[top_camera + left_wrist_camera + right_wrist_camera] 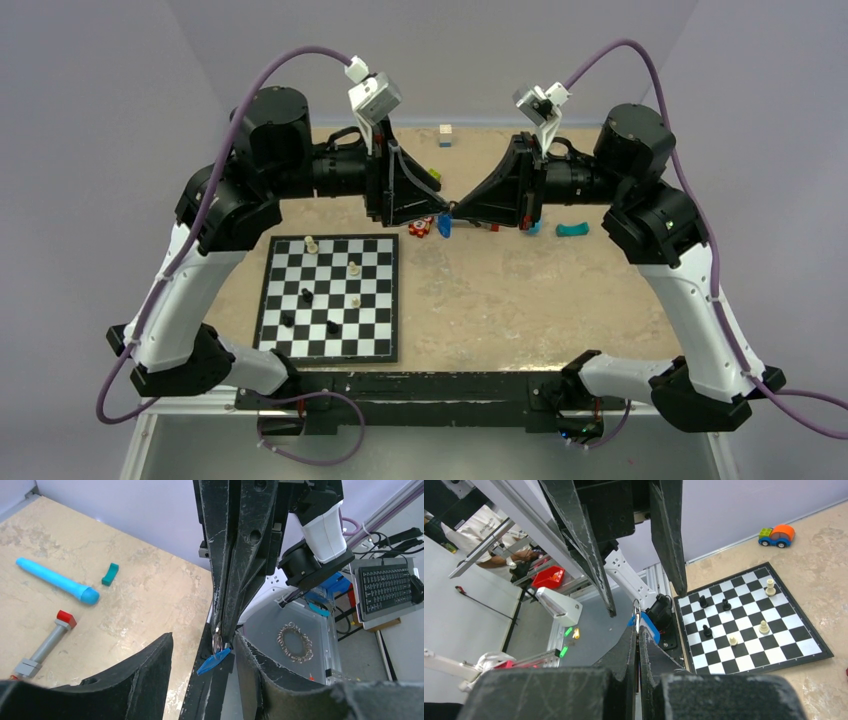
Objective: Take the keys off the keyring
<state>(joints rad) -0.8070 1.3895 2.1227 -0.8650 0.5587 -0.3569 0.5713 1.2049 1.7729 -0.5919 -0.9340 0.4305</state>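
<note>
The keyring's blue tag [443, 226] hangs in the air between the two gripper tips, above the table's middle. My right gripper [638, 630] is shut on the thin metal ring [637, 611], with the blue tag [647, 625] just beyond its tips. In the left wrist view the right gripper [223, 632] comes down from above, pinching a silvery metal loop [217, 641] with the tag [213, 661] dangling below it. My left gripper [202, 639] is open, its fingers on either side of the right gripper's tips, touching nothing. I cannot tell whether there are any keys apart from the ring.
A chessboard [372, 348] with several pieces lies at the front left. A light-blue cylinder [55, 580], a grey bar with a red end [47, 645] and a teal piece [110, 574] lie under the grippers. A toy car [777, 535] sits beyond the board.
</note>
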